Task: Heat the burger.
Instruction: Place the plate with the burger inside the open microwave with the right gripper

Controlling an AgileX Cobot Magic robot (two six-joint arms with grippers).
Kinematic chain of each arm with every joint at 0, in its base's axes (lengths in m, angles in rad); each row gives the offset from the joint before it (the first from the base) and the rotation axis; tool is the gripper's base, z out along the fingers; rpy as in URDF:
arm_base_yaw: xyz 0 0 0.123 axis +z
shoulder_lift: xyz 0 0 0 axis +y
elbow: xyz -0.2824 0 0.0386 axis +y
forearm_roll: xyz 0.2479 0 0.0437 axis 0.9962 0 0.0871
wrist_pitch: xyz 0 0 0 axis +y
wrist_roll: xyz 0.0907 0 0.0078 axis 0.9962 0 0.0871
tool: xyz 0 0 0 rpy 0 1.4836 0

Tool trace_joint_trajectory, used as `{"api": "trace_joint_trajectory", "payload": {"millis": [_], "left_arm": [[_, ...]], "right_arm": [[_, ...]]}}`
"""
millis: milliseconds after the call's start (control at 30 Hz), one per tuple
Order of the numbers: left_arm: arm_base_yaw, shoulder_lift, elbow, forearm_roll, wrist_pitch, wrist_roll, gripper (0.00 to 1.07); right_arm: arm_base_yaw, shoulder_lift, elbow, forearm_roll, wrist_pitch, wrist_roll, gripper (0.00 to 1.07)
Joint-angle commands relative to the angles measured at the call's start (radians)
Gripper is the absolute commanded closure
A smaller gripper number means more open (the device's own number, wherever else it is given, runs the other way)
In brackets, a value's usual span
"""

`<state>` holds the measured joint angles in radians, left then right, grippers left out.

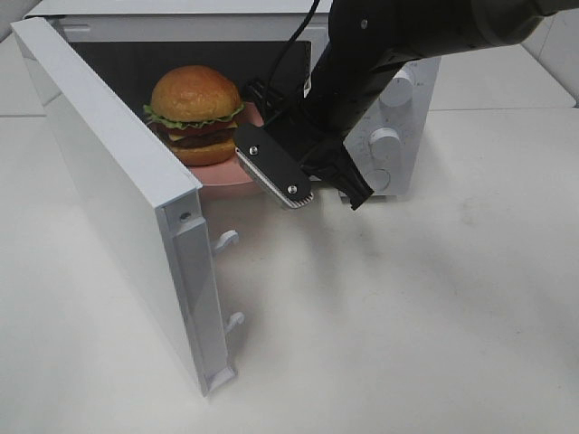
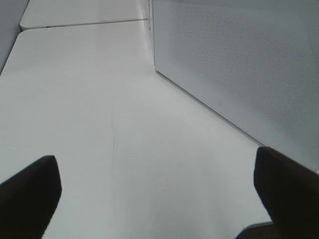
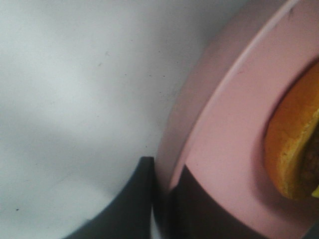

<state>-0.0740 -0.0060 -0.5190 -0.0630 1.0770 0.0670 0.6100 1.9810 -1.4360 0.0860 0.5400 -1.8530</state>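
Swung-open door [image 1: 118, 208] of the microwave [image 1: 407, 90] stands nearest the camera on the white surface [image 1: 407, 316]. In the cavity mouth, the burger [image 1: 194, 113] sits upright on the pink plate [image 1: 222, 176]. The right hand [image 3: 164, 167] is pinched narrow onto the plate rim. The left hand [image 2: 159, 199] is spread wide and empty above the surface beside the door. The burger is judged light, soft and loosely stacked, so likely to topple if tilted. Handle it by the stiff, smooth plate rim, kept level.
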Motion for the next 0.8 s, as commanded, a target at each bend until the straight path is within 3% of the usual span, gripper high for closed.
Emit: {"api": "trace_joint_trajectory", "payload": {"millis": [33, 800], "left_arm": [[-0.003, -0.004, 0.003, -0.003, -0.009, 0.001, 0.09], [-0.003, -0.004, 0.003, -0.003, -0.009, 0.001, 0.09]], "right_arm": [[-0.001, 0.003, -0.046, 0.000, -0.044, 0.026, 1.07], [0.010, 0.210, -0.339, -0.166, -0.014, 0.300, 1.07]]}}
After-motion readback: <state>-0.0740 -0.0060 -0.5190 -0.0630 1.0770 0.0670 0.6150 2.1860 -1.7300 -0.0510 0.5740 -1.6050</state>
